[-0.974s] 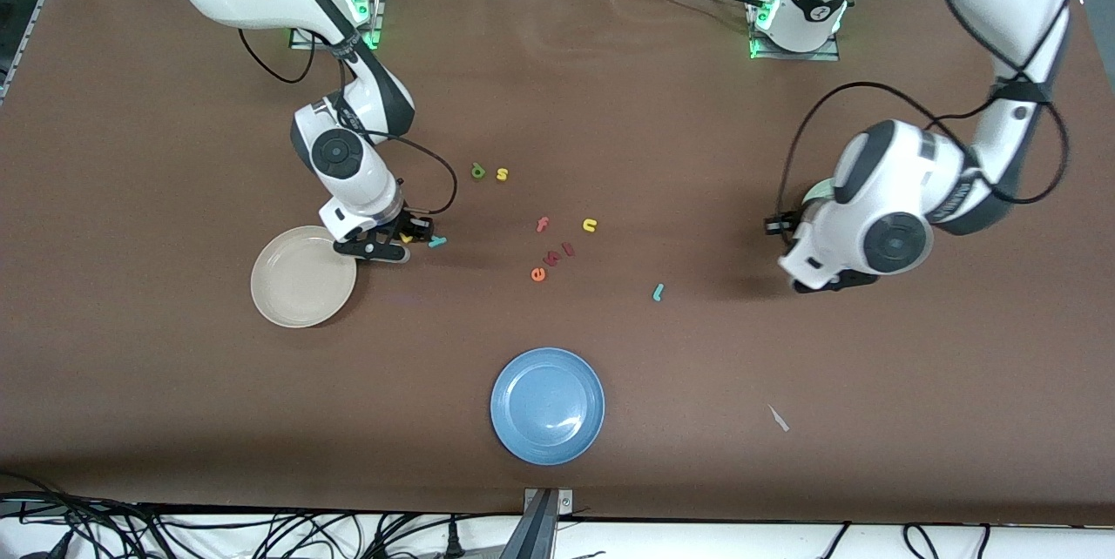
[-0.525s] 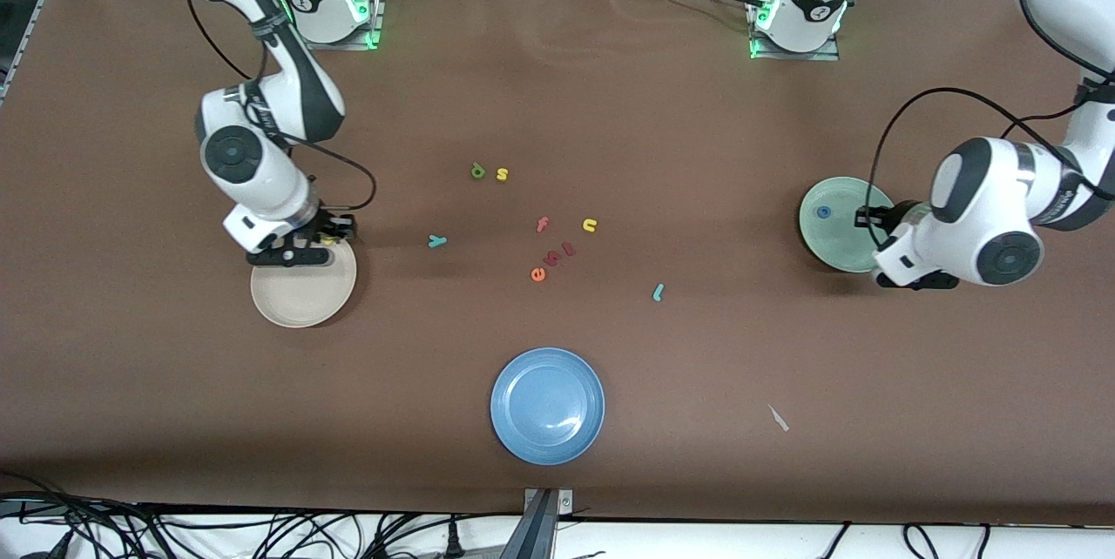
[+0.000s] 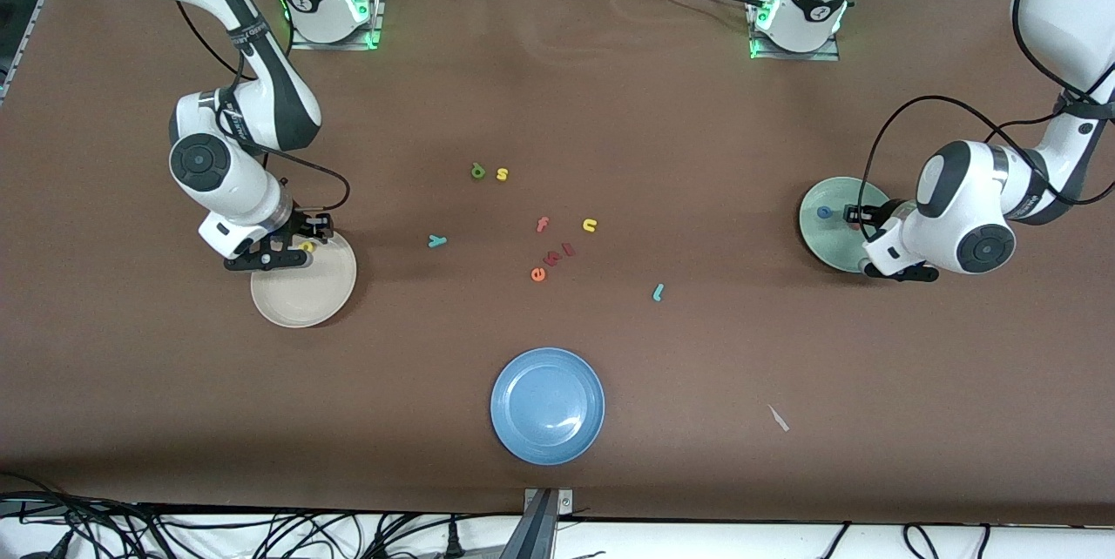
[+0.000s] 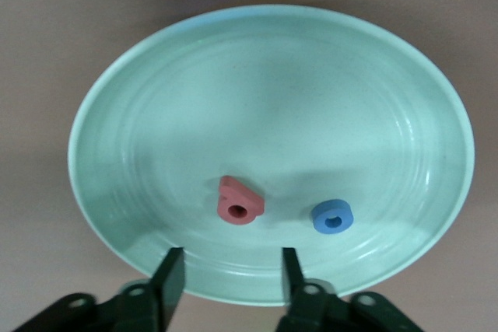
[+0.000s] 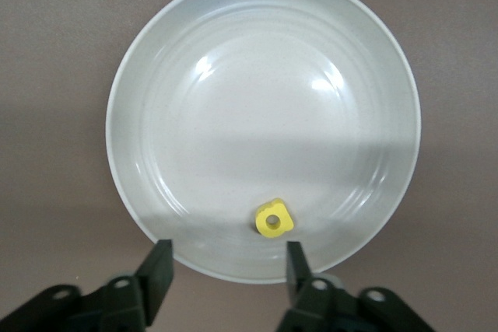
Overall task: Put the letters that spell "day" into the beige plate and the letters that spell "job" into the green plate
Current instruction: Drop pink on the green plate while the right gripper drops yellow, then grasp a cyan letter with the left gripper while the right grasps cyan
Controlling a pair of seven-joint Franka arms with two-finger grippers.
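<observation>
Brown tabletop: left gripper (image 4: 229,281) apart over green plate (image 4: 156,99), right gripper (image 5: 226,274) apart over beige plate (image 5: 233,52).

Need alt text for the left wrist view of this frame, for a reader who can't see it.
Seen from above, the pale green plate holds the pinkish-red "b" and the blue "o", lying apart. The left gripper is over the plate's rim, open and empty, with brown table around the plate.
</observation>
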